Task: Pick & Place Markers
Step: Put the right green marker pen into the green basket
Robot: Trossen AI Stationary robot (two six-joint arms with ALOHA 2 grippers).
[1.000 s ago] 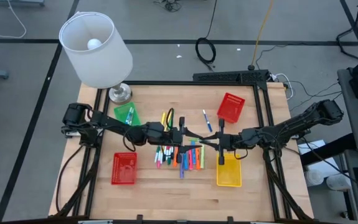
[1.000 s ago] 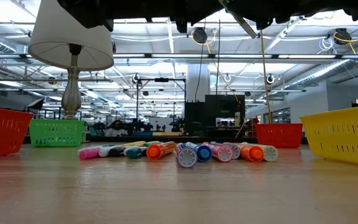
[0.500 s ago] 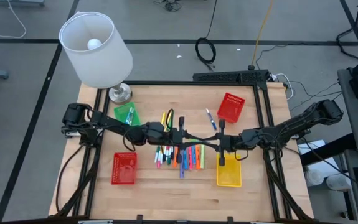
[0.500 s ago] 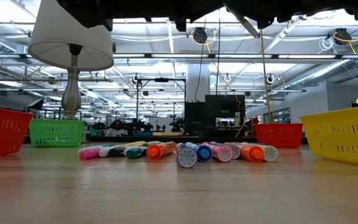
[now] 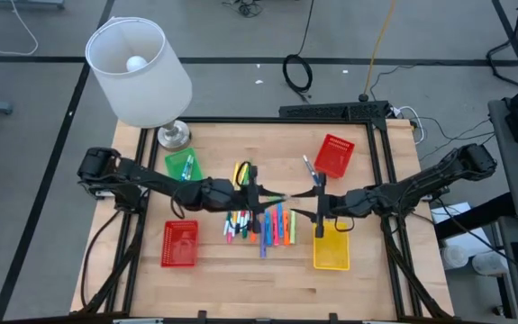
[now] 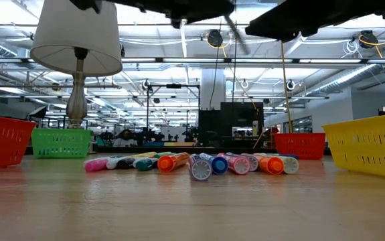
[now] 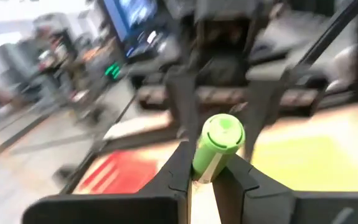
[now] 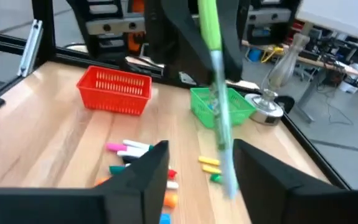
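- Your left gripper (image 7: 207,180) is clamped on a green-capped marker (image 7: 218,144) with a pale barrel, held up above the middle of the table; the cap's round, smooth end faces the wrist camera.
- Your right gripper (image 8: 194,163) stands with its dark fingers spread apart, and a thin green-and-white marker (image 8: 217,81) shows blurred between them; you cannot tell whether they touch it.
- Most of the other markers (image 5: 263,225) lie in a loose row on the pale wooden table (image 5: 240,274), round caps facing the low camera.
- Four slatted plastic baskets ring the pile: a green basket (image 5: 184,166) and a red basket (image 5: 333,155) at the far side, a second red basket (image 5: 179,243) and a yellow basket (image 5: 331,248) nearer.
- Bare wood lies open along the table's near edge.
- A lamp (image 5: 139,72) with a white shade stands at the far left corner.
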